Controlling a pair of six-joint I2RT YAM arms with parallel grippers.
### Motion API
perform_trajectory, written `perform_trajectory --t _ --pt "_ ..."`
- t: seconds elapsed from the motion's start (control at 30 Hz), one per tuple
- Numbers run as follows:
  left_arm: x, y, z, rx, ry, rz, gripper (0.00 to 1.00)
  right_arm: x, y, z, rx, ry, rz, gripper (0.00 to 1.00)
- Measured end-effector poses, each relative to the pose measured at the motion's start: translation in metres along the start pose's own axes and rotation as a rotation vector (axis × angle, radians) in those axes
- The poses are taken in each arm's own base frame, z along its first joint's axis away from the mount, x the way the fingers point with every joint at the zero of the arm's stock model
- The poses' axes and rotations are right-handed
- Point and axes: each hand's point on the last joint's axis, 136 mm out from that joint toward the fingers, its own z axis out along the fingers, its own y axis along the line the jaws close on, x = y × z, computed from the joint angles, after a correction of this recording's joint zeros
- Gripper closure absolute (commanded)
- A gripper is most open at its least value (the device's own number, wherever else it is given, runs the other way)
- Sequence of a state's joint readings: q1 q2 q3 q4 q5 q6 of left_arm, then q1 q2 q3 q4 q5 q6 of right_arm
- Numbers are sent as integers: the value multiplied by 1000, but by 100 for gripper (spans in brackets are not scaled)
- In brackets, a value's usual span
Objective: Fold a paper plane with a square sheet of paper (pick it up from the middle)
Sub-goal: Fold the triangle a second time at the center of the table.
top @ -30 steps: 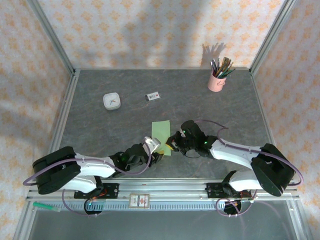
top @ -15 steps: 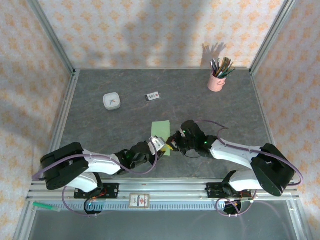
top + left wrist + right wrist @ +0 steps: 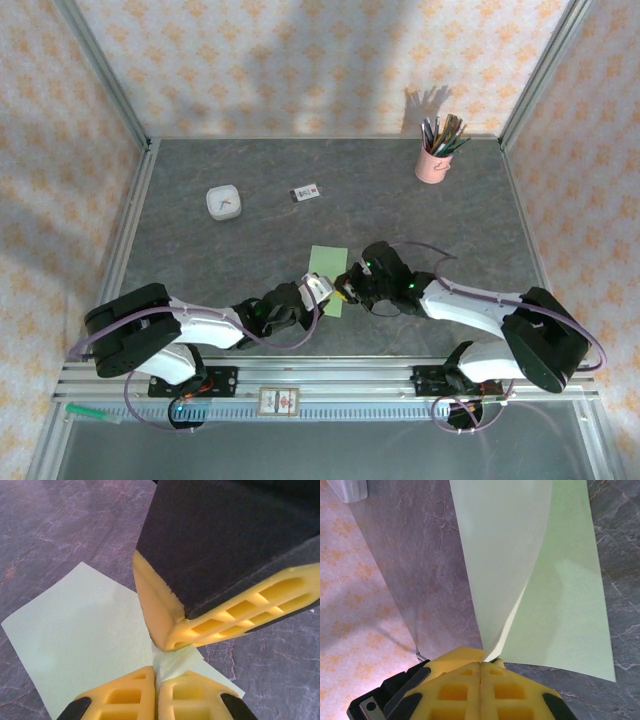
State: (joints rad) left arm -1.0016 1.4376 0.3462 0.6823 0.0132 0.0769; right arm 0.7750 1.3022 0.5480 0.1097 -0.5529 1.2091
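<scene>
The grey desk (image 3: 200,260) carries the square sheet of paper (image 3: 324,268) a little near of its middle. The sheet is pale green and doubled over on itself, so from above it reads as a narrow strip running far to near; in the right wrist view its two layers spread apart away from the pinch, one curving upward. Both arms reach in to the strip's near end. The right end effector (image 3: 480,666) has its pads together, clamped on the paper where the layers meet. The left end effector (image 3: 156,677), just left of it and almost touching it, is likewise closed, nipping a small crumpled tab (image 3: 175,657) of the same edge. The risks, as I judge them, come from two grips set so close on so thin a sheet. If the arms pull apart or twist unevenly, the paper could tear between them or take a stray crease. If the layers slide under either pinch, the edges will go out of line and the fold will set crooked. The end effectors could also knock together and jolt the tab loose.
</scene>
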Motion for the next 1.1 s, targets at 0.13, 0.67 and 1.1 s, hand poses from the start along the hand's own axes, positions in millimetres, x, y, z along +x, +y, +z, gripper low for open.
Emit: perform_trajectory --t 0.13,0.67,1.1 --pt "-3 -2 -1 12 -22 0 98 -6 -1 -4 -1 -18 12 75" --pt "-4 -23 4 134 -48 -92 98 -80 22 -26 32 -167 -140 69" --pt "4 -29 7 161 -21 -135 96 -94 -20 27 200 -60 -268 73"
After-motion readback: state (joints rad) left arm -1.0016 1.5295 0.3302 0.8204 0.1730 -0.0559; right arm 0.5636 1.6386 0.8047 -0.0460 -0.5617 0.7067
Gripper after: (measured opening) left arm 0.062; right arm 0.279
